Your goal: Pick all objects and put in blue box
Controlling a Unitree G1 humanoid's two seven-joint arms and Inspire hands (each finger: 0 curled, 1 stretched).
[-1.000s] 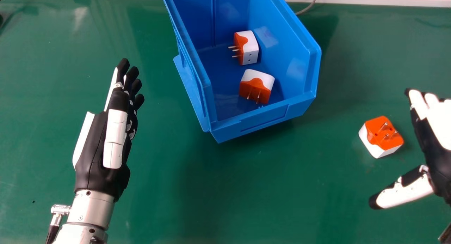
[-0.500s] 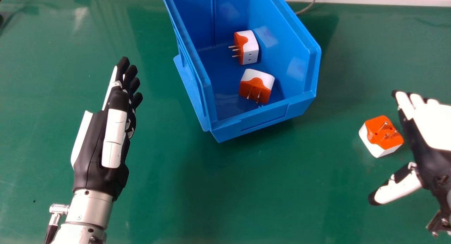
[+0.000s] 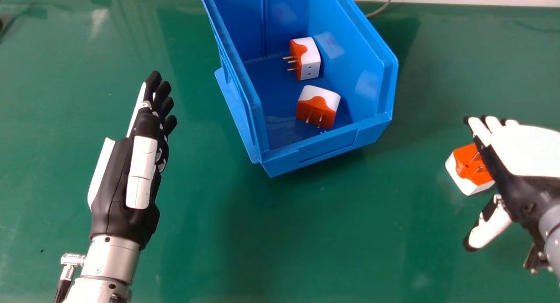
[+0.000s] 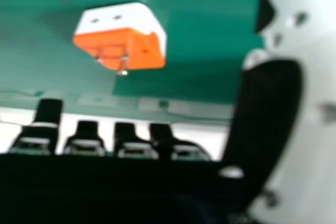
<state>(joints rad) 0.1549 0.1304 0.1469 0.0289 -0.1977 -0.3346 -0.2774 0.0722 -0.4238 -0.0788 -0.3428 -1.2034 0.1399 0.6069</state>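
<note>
Head view. Blue plastic box [image 3: 329,146] at twelve o'clock; its low front end faces the robot, presumably for easy drop-in. Inside are two orange-and-white plug adapters: the nearer one [image 3: 318,107] has its metal pins toward about six o'clock; the farther one [image 3: 309,60] has its pins toward nine. The third orange-and-white cube-like plug adapter [image 3: 464,171] sits on the green table [image 3: 271,237], at four o'clock from the box, orange pin face upward. Its sides are thus probably the better grip, the pins a likely snag. Right hand [image 3: 520,152] is just to its three o'clock, fingers straight, thumb well spread, nothing held; the gap presumably suits the adapter's body. Left hand [image 3: 116,180] idle at eight o'clock from the box, fingers straight, empty.

Obscured: the right fingers overlap part of the loose adapter and its pins. The box's far end and the right forearm [image 3: 552,233] are cut off by the frame. Contact between farther adapter and box wall: cannot tell.

Right hand view. Loose adapter stands apart from the fingertips and thumb; no contact seen. Blur softens its pins and socket holes; the palm area is too dark to make out.
</note>
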